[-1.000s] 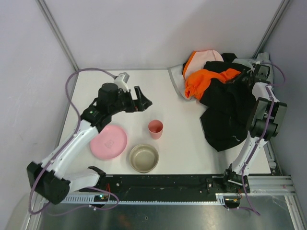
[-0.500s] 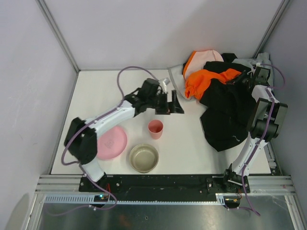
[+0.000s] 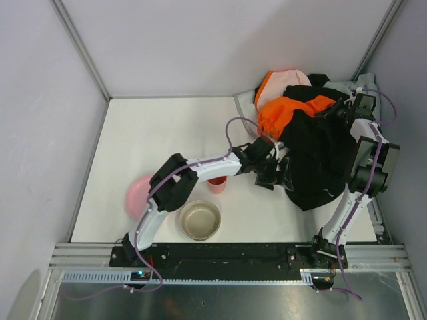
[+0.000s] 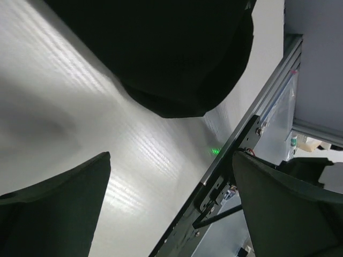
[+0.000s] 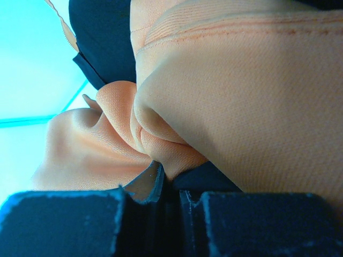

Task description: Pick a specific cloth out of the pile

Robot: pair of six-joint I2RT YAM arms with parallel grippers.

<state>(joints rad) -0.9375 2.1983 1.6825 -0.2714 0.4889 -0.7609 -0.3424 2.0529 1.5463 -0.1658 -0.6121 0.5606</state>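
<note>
Left gripper (image 3: 277,176), fingers spread, sits at the black cloth (image 3: 312,181)'s left edge.
Right gripper (image 5: 172,194) pinches pile (image 3: 288,107) fabric, tips buried; the left arm hides the top of the pink cup (image 3: 215,182).
</note>
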